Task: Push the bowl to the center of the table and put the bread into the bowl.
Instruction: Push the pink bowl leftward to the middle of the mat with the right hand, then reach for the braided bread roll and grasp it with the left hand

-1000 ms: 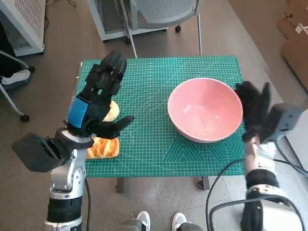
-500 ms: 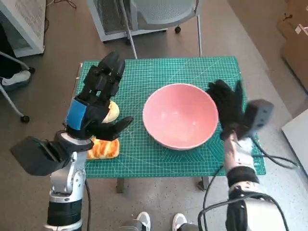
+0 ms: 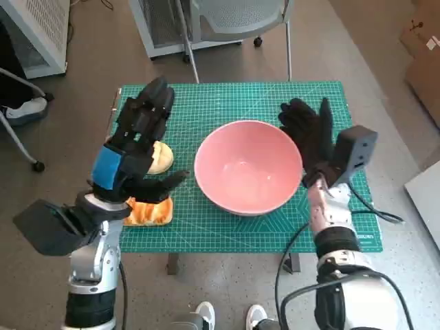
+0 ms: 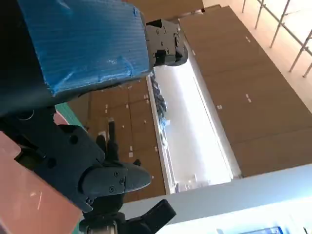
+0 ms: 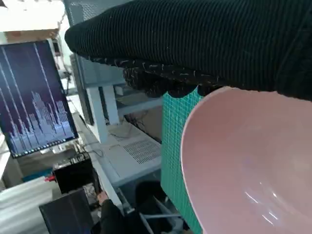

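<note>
Bowl (image 3: pixel 247 175) against right hand (image 3: pixel 309 134); bread (image 3: pixel 148 210) under left hand (image 3: pixel 134 148).

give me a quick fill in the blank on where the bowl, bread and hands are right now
1. The pink bowl holds ____.
2. The bread lies on the green ____, outside the bowl.
3. The ____ hand rests against the bowl's side.
4. The left hand, open, hovers above the ____.

Missing words: nothing; mat; right; bread

Pink bowl (image 3: pixel 248 173) smooth, glossy like glazed plastic/ceramic; green table mat (image 3: pixel 227 110) matt, gridded; right hand (image 3: pixel 307 134) in ribbed knit cloth; left hand (image 3: pixel 134 141) hard black plastic, matt blue tape; bread (image 3: pixel 146 212) shiny-crusted.
</note>
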{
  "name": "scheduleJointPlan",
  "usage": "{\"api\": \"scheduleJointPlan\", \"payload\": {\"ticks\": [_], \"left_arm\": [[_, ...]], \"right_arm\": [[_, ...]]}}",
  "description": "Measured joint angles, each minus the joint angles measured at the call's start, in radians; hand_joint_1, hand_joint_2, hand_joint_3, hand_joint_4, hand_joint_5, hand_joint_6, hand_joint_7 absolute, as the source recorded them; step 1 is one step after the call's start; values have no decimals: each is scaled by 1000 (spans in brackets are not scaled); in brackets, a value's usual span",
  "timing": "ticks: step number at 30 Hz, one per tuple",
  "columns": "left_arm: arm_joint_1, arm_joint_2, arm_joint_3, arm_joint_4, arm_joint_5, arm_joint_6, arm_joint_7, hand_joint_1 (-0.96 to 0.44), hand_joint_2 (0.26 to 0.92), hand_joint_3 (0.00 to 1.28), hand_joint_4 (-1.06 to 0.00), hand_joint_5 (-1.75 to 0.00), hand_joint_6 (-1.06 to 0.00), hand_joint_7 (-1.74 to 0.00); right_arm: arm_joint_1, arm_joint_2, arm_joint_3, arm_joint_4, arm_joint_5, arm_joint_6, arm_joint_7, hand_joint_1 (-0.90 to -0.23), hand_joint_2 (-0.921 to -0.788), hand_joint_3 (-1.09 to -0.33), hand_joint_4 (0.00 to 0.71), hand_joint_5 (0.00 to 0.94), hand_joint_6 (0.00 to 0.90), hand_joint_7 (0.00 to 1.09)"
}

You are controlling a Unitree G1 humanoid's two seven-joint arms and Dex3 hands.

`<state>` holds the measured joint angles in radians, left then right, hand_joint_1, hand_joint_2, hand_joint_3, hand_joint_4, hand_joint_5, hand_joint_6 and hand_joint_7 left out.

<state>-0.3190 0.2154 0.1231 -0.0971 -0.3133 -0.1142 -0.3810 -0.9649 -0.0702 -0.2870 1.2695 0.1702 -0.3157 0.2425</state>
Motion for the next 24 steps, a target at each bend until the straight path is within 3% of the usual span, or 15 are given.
{"api": "scheduleJointPlan", "payload": {"ticks": [10, 14, 24], "left_arm": [[22, 2, 3, -2, 6, -3, 9, -318, 604, 483, -32, -8, 1, -439], [27, 6, 6, -2, 7, -4, 12, -322, 613, 470, -33, -8, 1, -440], [28, 8, 6, -2, 17, -12, 18, -323, 623, 453, -35, -8, 1, -442]], "right_arm": [[-21, -10, 17, -15, -12, 1, 25, -517, -921, -824, 281, 8, 351, 22], [-23, -20, 23, -61, -16, -32, 37, -515, -921, -825, 282, 7, 340, 17], [-22, -67, 35, -182, -15, -244, 94, -545, -921, -791, 281, 4, 325, 9]]}}
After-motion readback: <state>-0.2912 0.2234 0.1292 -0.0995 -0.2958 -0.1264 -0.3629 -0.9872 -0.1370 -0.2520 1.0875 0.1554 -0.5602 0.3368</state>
